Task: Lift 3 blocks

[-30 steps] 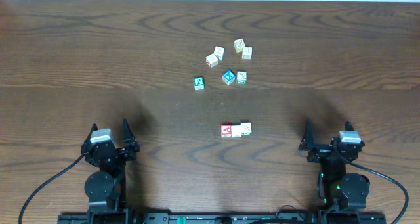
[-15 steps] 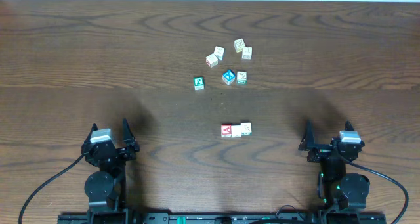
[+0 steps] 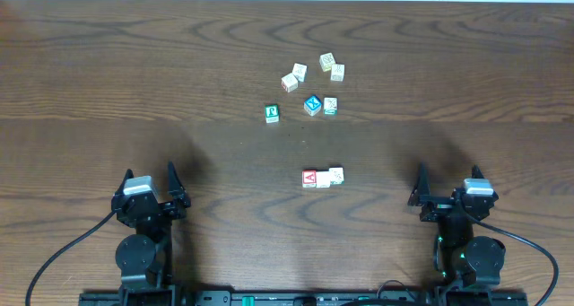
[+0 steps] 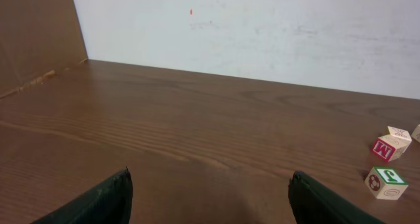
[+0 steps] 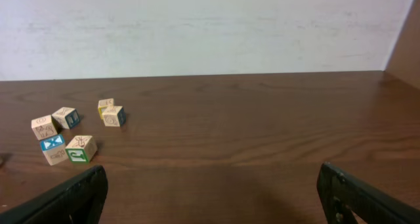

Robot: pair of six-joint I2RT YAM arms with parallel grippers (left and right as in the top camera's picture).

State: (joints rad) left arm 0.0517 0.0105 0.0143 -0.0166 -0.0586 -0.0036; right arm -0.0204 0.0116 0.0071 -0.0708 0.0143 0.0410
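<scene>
The 3 blocks lie touching in a short row at mid-table in the overhead view: a red-faced block [image 3: 309, 178] with a white letter, a plain cream block [image 3: 323, 180] in the middle, and a pale block [image 3: 336, 174] with faint marks. My left gripper [image 3: 151, 171] rests open near the front left, far from the row. On the front right my right gripper [image 3: 447, 172] also stands open. Bare wood shows between the left gripper's [image 4: 210, 177] jaws and the right gripper's [image 5: 211, 170] jaws. Neither wrist view shows the row.
A loose group of other cubes lies farther back: a green-faced cube [image 3: 272, 114] [image 4: 386, 182], a blue-faced cube [image 3: 312, 104] [image 5: 52, 148], a red-sided cube [image 4: 386, 147] and several pale ones [image 3: 327, 62]. A white wall [image 4: 262, 33] backs the table.
</scene>
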